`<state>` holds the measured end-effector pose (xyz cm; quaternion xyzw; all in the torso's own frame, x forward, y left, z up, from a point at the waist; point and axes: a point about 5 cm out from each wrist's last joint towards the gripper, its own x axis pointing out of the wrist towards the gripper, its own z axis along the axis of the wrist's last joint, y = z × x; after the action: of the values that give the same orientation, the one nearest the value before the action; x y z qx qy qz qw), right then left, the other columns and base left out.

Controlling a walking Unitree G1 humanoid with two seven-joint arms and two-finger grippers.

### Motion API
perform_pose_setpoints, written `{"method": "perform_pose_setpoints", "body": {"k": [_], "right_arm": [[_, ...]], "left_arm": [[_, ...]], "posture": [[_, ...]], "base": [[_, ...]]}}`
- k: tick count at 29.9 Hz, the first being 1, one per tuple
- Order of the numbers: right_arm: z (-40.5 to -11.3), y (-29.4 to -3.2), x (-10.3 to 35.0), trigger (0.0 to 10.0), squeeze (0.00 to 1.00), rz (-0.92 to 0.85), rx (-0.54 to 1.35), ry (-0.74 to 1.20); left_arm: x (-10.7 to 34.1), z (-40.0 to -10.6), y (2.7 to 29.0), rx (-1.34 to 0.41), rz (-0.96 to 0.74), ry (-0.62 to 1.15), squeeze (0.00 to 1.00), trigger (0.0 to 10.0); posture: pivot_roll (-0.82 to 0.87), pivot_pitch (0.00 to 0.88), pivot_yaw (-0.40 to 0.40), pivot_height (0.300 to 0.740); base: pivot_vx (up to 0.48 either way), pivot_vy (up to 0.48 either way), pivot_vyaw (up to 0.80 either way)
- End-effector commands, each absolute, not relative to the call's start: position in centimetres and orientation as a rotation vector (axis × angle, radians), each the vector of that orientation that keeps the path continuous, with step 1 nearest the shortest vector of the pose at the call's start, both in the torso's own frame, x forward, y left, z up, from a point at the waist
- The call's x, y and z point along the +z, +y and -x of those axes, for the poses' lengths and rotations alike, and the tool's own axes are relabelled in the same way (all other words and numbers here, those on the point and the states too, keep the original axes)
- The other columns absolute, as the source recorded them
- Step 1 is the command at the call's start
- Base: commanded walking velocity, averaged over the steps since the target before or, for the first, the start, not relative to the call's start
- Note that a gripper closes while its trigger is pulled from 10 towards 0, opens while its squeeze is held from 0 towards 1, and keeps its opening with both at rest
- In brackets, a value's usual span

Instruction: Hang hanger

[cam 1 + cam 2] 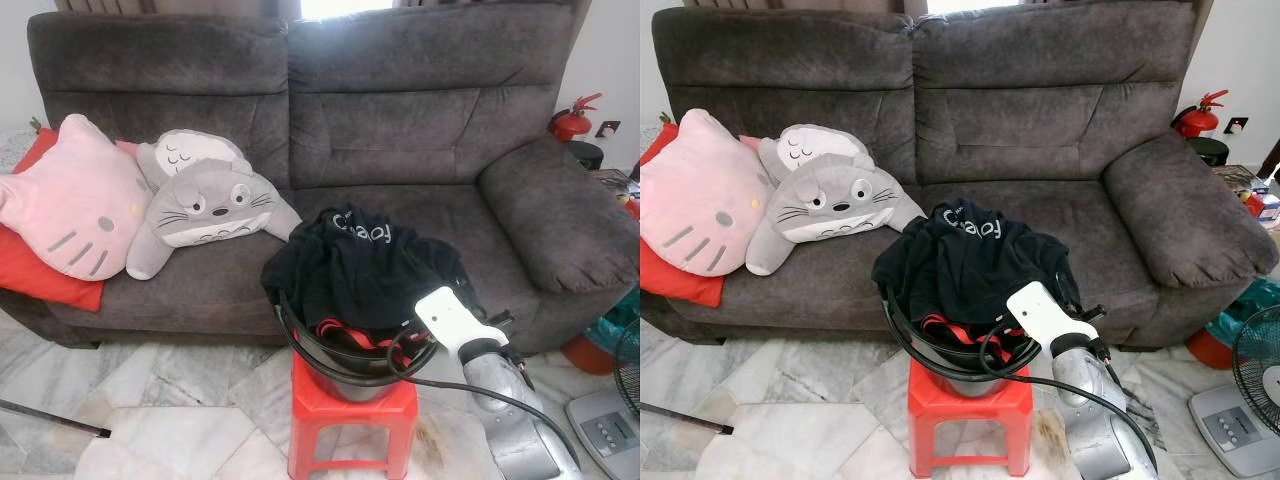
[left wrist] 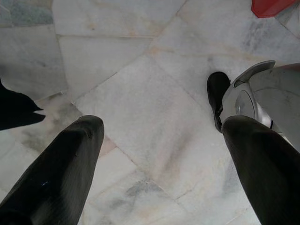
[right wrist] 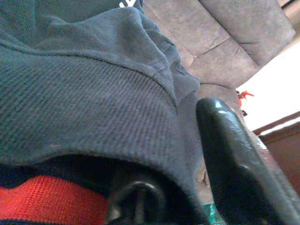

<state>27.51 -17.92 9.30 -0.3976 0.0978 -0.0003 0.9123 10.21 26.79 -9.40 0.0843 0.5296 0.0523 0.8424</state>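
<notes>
Right end effector (image 1: 415,335) at bucket (image 1: 345,375) rim, black garment (image 1: 355,262) heaped inside

A: Relative to the stool (image 1: 352,415), where is the bucket (image 1: 345,372)?
B: On it, with the garment (image 1: 355,262) heaped in the bucket.
A: And the sofa (image 1: 420,130)?
B: Behind the stool; several cushions (image 1: 70,205) lie on it, to the stool's left. A fan (image 1: 1258,385) stands well to the right.
</notes>
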Motion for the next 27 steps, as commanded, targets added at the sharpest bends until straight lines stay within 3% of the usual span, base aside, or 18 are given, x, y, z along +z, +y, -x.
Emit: {"method": "perform_pose_setpoints", "body": {"k": [1, 27], "right_arm": [[-27.77, -17.87, 9.48, 0.0, 0.0, 0.801, -0.012, 0.2], [-27.88, -16.93, 9.53, 0.0, 0.0, 0.758, 0.003, 0.176]], "left_arm": [[-9.43, -9.94, 26.98, 0.11, -0.184, 1.136, 0.0, 10.0], [-9.36, -9.82, 27.28, 0.111, -0.199, 1.14, 0.0, 10.0]], "posture": [[-0.1, 0.0, 0.043, 0.716], [-0.09, 0.0, 0.052, 0.716]], "base": [[0.0, 0.0, 0.0], [0.0, 0.0, 0.0]]}}
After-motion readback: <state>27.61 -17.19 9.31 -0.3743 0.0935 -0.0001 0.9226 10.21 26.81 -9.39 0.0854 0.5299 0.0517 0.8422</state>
